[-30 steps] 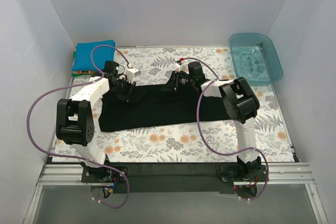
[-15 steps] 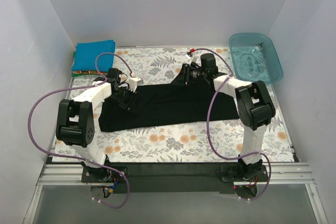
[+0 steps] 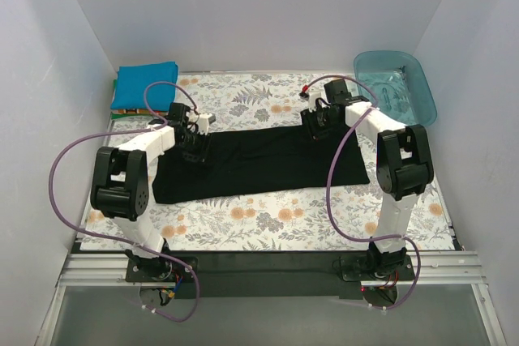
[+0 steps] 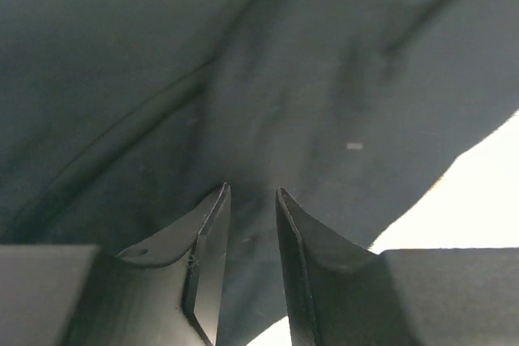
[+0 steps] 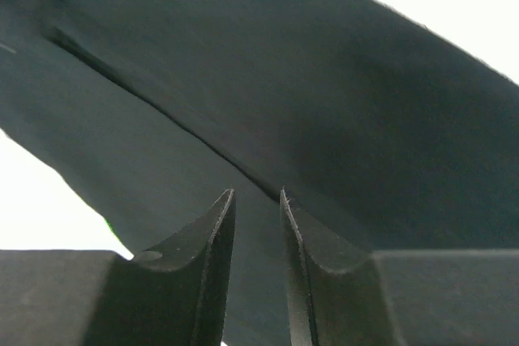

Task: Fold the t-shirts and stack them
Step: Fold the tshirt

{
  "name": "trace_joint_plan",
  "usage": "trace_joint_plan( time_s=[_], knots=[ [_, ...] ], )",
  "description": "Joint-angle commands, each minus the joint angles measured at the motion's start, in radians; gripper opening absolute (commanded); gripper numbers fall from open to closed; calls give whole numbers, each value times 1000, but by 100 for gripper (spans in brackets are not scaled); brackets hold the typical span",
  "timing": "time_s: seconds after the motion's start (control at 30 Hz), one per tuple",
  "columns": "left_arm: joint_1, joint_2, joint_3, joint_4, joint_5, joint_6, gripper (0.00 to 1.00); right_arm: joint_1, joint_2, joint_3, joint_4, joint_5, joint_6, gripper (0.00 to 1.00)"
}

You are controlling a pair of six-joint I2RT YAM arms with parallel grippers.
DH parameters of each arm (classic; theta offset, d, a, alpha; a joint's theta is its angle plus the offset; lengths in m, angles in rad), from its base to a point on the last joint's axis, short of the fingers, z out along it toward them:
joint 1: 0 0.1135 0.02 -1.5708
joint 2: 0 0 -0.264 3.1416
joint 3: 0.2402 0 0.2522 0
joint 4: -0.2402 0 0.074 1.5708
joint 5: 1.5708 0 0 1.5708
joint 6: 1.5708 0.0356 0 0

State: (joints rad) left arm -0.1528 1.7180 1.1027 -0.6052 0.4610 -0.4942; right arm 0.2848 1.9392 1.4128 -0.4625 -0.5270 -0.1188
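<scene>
Starting at the left: the folded bright blue cloth t-shirt (image 3: 144, 85) sits just beyond the far-left corner of the big black cloth t-shirt (image 3: 268, 166), with thin orange and green cloth slivers (image 3: 122, 113) peeking out under it, so that looks like the stack. The black one lies flat on the white floral-print tablecloth (image 3: 268, 220) as a wide band, long axis running straight left to right. The left gripper (image 4: 250, 194) is down over the middle of its width near the left end. In the wrist view its fingers are part open with black cloth below them and a crease running right into the tips, so I wouldn't call that a pinch on the shirt yet. The right gripper (image 5: 256, 196) is near the far edge, right of the shirt's middle, looking the same: part open, fabric below it, seam leading to the tips. Off the shirt's far-right corner is the translucent teal plastic tub (image 3: 426, 99), not involved. What matters, I think: both pincers are part open and hold nothing yet. The left arm is closer to the stack.
</scene>
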Motion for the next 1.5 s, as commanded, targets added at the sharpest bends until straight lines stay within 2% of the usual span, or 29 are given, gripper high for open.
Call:
trace_joint_plan(
  time_s=[0.0, 0.17, 0.27, 0.43, 0.47, 0.53, 0.6, 0.7, 0.73, 0.8, 0.87, 1.03, 1.13, 1.3, 1.47],
  knots=[
    [2, 31, -17, -10, -119, -52, 28, 4, 32, 54, -171, 183, -188, 34],
    [2, 106, -4, -11, -176, -37, 28, 11, 84, 5, -237, 294, -278, 28],
    [2, 178, 37, -7, -185, -9, 28, 14, 64, -87, -252, 280, -292, 25],
    [1, 342, 230, -30, -176, 43, 28, 106, -66, -322, -272, 230, -327, 20],
    [-1, 414, 358, -42, -165, 54, 28, 138, -98, -354, -277, 193, -347, 20],
    [-8, 497, 504, -82, -118, 62, 28, 256, -186, -428, -307, 145, -367, 20],
    [-30, 607, 734, -111, -78, 74, 29, 410, -276, -459, -323, 33, -393, 20],
    [-53, 695, 998, -128, -27, 42, 32, 603, -347, -427, -315, -106, -371, 23],
    [-54, 704, 1047, -137, 26, 28, 34, 625, -353, -363, -306, -155, -355, 25],
    [-54, 675, 1118, -131, 41, -16, 35, 619, -350, -295, -301, -176, -312, 25],
    [-54, 620, 1082, -91, 50, -23, 36, 596, -350, -206, -297, -171, -302, 26],
    [-53, 329, 725, 51, 54, -65, 39, 492, -341, -173, -200, -123, -228, 27],
    [-48, 228, 555, 93, 41, -122, 38, 415, -280, -144, -93, -100, -141, 27],
    [-5, 160, 379, 119, 39, -167, 32, 321, -129, -9, 117, -50, -6, 27],
    [30, 143, 289, 137, 16, -173, 30, 303, 30, 156, 260, -9, 79, 29]
  ],
)
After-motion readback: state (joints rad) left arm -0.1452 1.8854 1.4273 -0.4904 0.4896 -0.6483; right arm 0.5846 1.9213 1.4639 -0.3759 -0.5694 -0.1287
